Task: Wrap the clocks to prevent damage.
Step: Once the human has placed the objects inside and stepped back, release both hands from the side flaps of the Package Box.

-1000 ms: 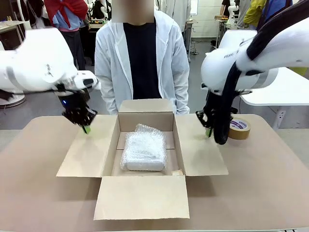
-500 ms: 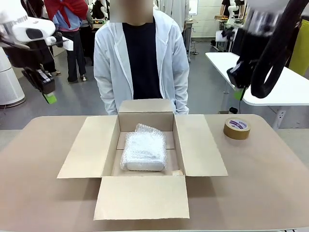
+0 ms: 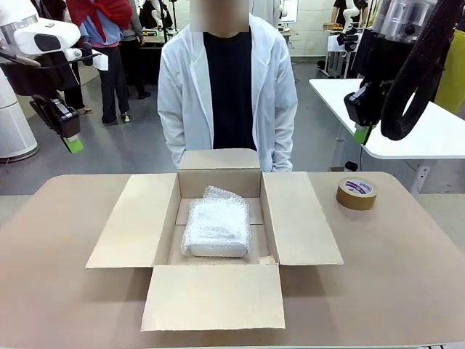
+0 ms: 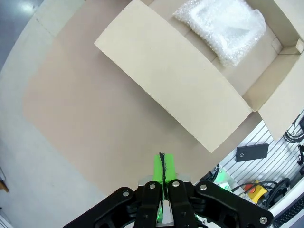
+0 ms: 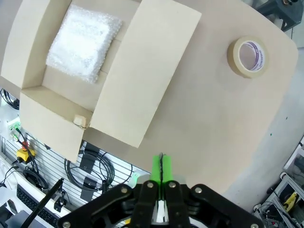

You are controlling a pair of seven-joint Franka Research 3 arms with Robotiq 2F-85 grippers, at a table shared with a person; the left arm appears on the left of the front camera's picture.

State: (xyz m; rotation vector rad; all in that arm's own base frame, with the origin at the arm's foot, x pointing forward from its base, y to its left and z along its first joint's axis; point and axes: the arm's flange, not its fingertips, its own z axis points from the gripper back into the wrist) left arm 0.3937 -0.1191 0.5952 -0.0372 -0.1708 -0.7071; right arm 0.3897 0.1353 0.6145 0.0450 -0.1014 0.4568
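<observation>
Inside the box [image 3: 218, 183], clocks [image 3: 216, 227], open room rightward.

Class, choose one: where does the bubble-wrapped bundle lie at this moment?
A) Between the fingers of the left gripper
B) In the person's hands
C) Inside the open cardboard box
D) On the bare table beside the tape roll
C: the bubble-wrapped bundle rests on the floor of the open cardboard box, whose flaps are spread out flat around it.
</observation>
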